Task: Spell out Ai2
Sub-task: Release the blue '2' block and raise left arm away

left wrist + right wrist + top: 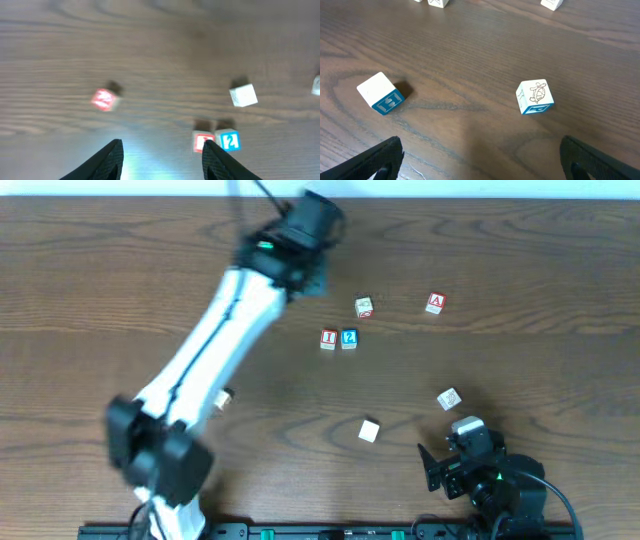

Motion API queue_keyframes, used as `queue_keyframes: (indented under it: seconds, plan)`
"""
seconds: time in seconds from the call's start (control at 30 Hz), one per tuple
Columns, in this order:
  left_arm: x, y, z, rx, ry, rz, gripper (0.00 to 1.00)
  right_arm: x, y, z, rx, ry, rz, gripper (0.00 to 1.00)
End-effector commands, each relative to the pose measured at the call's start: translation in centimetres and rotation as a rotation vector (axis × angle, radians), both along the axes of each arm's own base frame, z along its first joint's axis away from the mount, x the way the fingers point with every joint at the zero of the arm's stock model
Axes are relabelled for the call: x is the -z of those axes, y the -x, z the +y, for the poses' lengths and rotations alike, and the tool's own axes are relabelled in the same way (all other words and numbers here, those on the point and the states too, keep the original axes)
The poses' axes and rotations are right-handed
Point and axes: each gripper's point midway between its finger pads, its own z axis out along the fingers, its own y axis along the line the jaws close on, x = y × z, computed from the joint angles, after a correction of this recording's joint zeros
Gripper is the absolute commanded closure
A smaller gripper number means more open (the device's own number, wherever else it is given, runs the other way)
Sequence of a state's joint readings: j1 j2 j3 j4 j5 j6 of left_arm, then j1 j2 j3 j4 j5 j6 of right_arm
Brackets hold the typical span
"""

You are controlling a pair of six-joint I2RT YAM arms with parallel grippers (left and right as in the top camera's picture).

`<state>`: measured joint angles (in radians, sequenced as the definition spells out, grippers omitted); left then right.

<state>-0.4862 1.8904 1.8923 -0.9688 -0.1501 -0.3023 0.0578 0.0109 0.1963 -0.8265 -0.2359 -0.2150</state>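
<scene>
The red "i" block (328, 339) and the blue "2" block (349, 338) stand side by side, touching, at mid-table. The red "A" block (435, 303) stands apart, to their upper right. My left gripper (312, 280) hangs above the table, up-left of the pair, open and empty. In the left wrist view the table is blurred; the "i" block (202, 142) shows partly behind the right fingertip, with the "2" block (230, 141) beside it. My right gripper (447, 452) rests at the front right; the right wrist view shows it (480, 160) wide open and empty.
A red-marked block (364, 307) lies between the pair and the "A". A turtle block (449, 398) (535, 97) and a white block with a blue face (368, 430) (380, 94) lie before the right gripper. Another block (224, 398) sits by the left arm. A red-faced block (103, 99) shows left.
</scene>
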Motion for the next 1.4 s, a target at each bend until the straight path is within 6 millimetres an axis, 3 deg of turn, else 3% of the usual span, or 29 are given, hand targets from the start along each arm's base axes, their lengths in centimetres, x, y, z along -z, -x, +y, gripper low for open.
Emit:
queue_keyframes:
  seconds: [0.0,0.17,0.27,0.4,0.47,0.53,0.6,0.63,0.77,0.9,0.97,1.17,1.27,1.37]
  plan:
    - [-4.8,0.7,2.6,0.003,0.038,-0.074,0.48,0.5,0.1,0.0,0.008,-0.016,0.014,0.01]
    - [-7.7,2.1,6.3,-0.044,0.079,-0.116,0.49,0.5,0.1,0.0,0.008,-0.016,0.014,0.01]
    - [-7.7,2.8,7.5,-0.065,0.08,-0.117,0.49,0.5,0.1,0.0,0.008,-0.016,0.014,0.01]
    - [-6.5,3.3,7.2,-0.047,0.107,-0.09,0.49,-0.2,-0.5,-0.1,0.005,0.001,-0.028,0.01]
    - [-5.8,3.3,7.2,-0.047,0.103,-0.079,0.48,-3.3,-2.3,0.2,-0.003,-0.015,-0.175,0.01]
    - [-5.0,3.3,7.2,-0.029,0.087,-0.07,0.48,-8.4,-4.0,0.8,0.009,-0.127,-0.369,0.01]
    - [-4.5,3.0,7.1,-0.011,0.074,-0.076,0.46,-12.9,-4.6,0.8,0.044,-0.262,-0.514,0.01]
    - [-4.4,2.9,7.1,-0.005,0.071,-0.081,0.44,-14.2,-4.7,0.8,0.053,-0.305,-0.552,0.01]
    - [-4.5,1.8,7.9,0.01,0.052,-0.118,0.37,-16.9,-4.6,0.6,0.068,-0.375,-0.644,0.01]
    - [-4.4,0.2,11.1,-0.069,0.052,-0.137,0.32,-20.2,-4.9,-2.5,0.23,-0.382,-0.801,0.01]
    - [-3.6,-0.4,12.7,-0.097,0.058,-0.12,0.3,-20.5,-5.4,-3.7,0.309,-0.418,-0.808,0.01]
    - [-1.0,-1.6,14.7,-0.099,0.107,-0.055,0.3,-19.3,-10.6,-3.6,0.349,-0.431,-0.689,0.01]
    - [-0.3,-2.0,14.7,-0.101,0.105,-0.046,0.29,-18.5,-15.1,-3.0,0.35,-0.402,-0.55,0.01]
    - [0.2,-2.2,14.7,-0.101,0.104,-0.037,0.29,-18.4,-20.5,-1.2,0.275,-0.39,-0.417,0.01]
